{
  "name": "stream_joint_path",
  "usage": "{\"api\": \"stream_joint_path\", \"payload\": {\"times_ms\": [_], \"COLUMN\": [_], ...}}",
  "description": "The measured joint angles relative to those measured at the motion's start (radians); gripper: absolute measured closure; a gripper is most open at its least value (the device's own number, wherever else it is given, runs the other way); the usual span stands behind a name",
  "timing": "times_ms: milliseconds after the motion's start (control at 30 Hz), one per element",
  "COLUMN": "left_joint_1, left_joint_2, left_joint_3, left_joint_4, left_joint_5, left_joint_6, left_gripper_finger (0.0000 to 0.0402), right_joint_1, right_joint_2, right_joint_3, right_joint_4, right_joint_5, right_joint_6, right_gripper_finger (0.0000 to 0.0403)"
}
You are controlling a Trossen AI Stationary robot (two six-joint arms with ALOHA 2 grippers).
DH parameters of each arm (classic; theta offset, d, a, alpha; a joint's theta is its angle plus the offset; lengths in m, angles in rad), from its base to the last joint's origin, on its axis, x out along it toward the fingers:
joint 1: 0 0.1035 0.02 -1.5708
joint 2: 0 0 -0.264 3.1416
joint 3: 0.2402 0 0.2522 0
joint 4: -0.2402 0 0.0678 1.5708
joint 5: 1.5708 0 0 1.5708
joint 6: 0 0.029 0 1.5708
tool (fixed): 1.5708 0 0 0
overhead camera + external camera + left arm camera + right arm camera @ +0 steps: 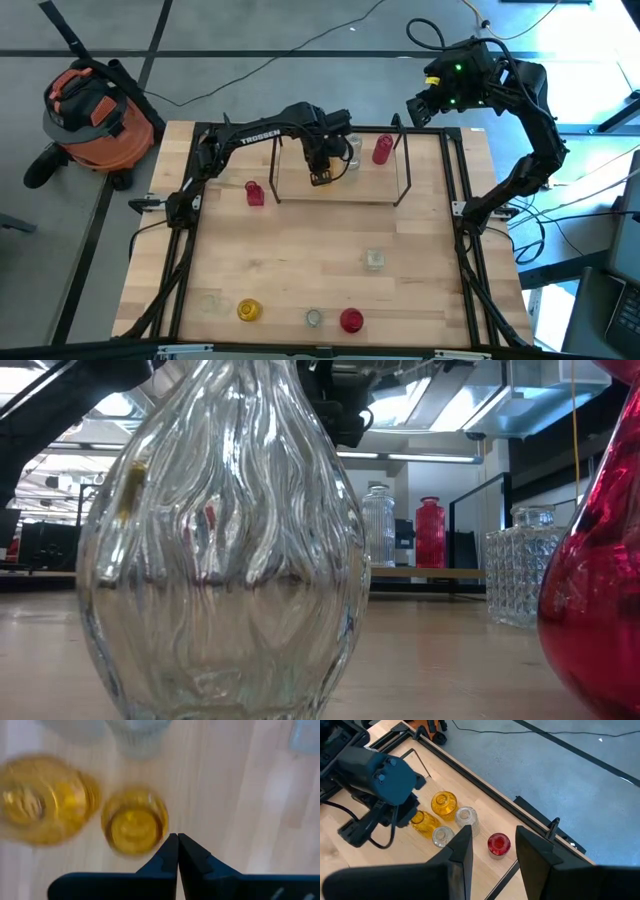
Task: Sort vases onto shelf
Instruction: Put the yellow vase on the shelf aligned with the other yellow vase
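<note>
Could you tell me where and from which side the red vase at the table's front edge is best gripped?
I would grip the red vase across its narrow neck, coming straight down from above: it stands upright with its mouth up, apart from the clear vase beside it.

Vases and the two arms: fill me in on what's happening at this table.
The robot is sorting small glass vases onto the shelf at the far side of the table. The left gripper hangs over the shelf, fingers shut and empty, just above two yellow vases. The right gripper waits raised beyond the table's far right corner, fingers apart and holding nothing. Clear vases and a red vase also stand on the shelf. Several others sit off it, among them a red one beside it.
</note>
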Motion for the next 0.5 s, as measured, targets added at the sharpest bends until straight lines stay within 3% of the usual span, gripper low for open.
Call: {"api": "stream_joint_path", "payload": {"times_ms": [167,500], "left_joint_1": [0.001,0.002], "left_joint_2": [-0.004,-0.001], "left_joint_3": [0.0,0.0], "left_joint_4": [-0.07,0.021], "left_joint_5": [-0.09,-0.1], "left_joint_6": [0.011,0.027], "left_gripper_finger": [0.0401,0.0401], "right_joint_1": [0.0,0.0], "right_joint_2": [0.0,0.0], "right_joint_3": [0.0,0.0], "right_joint_4": [0.0,0.0], "right_joint_5": [0.003,0.001], "right_joint_6": [0.0,0.005], "right_gripper_finger": [0.0292,0.0292]}}
